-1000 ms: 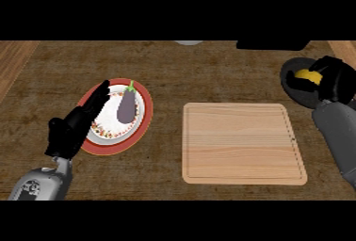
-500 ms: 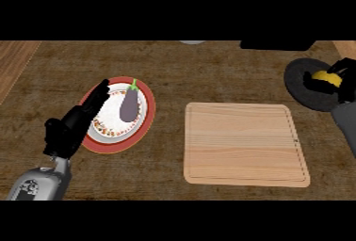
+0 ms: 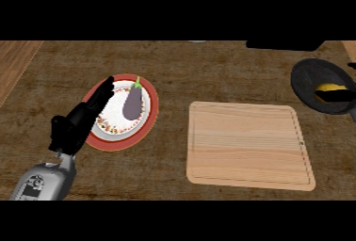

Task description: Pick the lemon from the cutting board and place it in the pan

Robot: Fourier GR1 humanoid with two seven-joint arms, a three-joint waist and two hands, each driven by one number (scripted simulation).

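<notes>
The yellow lemon [image 3: 325,88] lies inside the black pan [image 3: 311,77] at the far right of the counter. Only part of my right hand [image 3: 342,96] shows at the right edge; its dark fingers curl across the lemon over the pan. The wooden cutting board [image 3: 246,146] sits in the middle right with nothing on it. At the lower left, my left hand [image 3: 75,124] rests open with straight fingers against the left rim of a plate.
A red-rimmed plate [image 3: 147,123] with a white patterned centre holds a purple eggplant [image 3: 132,103] left of the board. A dark object [image 3: 285,44] stands at the back edge behind the pan. Lighter wood [image 3: 14,61] borders the counter's far left.
The right hand has carried the lemon further right and down into the pan, sliding mostly out of view. The left hand has stayed beside the plate.
</notes>
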